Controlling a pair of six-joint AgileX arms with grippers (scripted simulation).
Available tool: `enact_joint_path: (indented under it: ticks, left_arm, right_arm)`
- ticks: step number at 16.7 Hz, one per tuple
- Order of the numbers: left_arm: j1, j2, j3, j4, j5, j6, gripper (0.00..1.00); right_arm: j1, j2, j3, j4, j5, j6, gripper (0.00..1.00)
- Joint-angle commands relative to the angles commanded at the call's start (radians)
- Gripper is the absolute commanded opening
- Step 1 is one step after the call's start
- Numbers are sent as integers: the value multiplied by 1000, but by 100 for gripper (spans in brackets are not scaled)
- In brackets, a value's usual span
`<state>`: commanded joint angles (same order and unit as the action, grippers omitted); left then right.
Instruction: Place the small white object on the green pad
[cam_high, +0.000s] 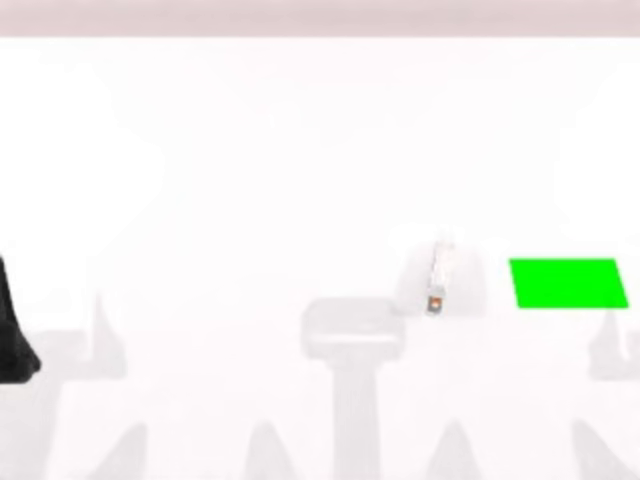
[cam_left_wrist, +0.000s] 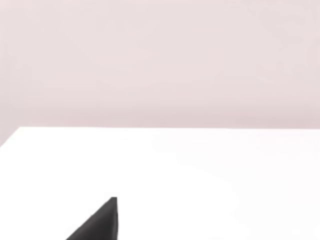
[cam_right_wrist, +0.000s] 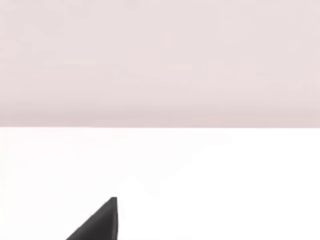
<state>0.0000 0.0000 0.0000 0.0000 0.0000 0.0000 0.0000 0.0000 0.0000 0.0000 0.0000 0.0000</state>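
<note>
The white stick (cam_high: 438, 278) lies flat on the desk (cam_high: 250, 180), right of centre and near my side, with its orange-and-dark tip pointing toward me. The green pad (cam_high: 567, 283) sits just to its right, apart from it, not touching. Nothing has been picked up yet.

My left arm (cam_high: 14, 335) shows only as a dark shape at the near left edge, parked. My right arm is out of the top view. Each wrist view shows one dark pointed tip, left pincer (cam_left_wrist: 97, 225) and right pincer (cam_right_wrist: 97, 225), over bare desk; I cannot tell whether either is open or closed.

The stick is slim, smooth and tiny, and almost the same white as the desk. I judge the main risk is a missed or off-centre grasp that rolls or flicks it away. The pad is a flat, thin, slightly skewed rectangle, so a sloppy release could leave the stick hanging over its edge.
</note>
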Motion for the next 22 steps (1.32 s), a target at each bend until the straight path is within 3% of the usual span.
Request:
enact_joint_path:
  ticks: [5, 9, 22]
  left_arm:
    - [0, 0, 0, 0, 0, 0, 100]
    - [0, 0, 0, 0, 0, 0, 100]
    - [0, 0, 0, 0, 0, 0, 100]
  right_arm:
    - [20, 61, 61, -48, -2, 28, 100]
    - [80, 291, 289, -205, -3, 120, 100]
    - [375, 1660, 1458, -1016, 0, 552, 100]
